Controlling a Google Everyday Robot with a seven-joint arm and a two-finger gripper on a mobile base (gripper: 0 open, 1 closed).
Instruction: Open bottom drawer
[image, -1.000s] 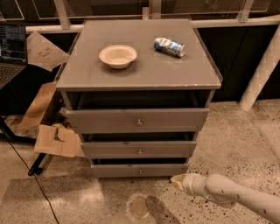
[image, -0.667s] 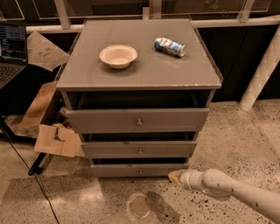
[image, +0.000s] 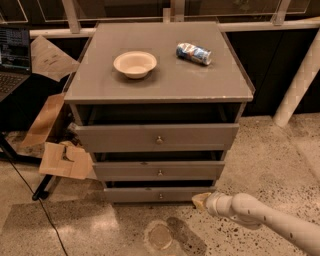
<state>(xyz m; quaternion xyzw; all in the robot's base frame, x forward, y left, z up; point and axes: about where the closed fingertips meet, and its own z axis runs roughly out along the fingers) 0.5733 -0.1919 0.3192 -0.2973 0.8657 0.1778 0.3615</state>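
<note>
we see our gripper (image: 201, 201) at three o'clock of the knob (image: 160, 195) on the bottom drawer (image: 130, 195); its grip we cannot tell.

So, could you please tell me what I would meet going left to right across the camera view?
Laptop → cardboard on the floor → bowl → gripper, low beside the right end of the bottom drawer → white post. The can is left out because it overlaps the gripper sideways.
</note>
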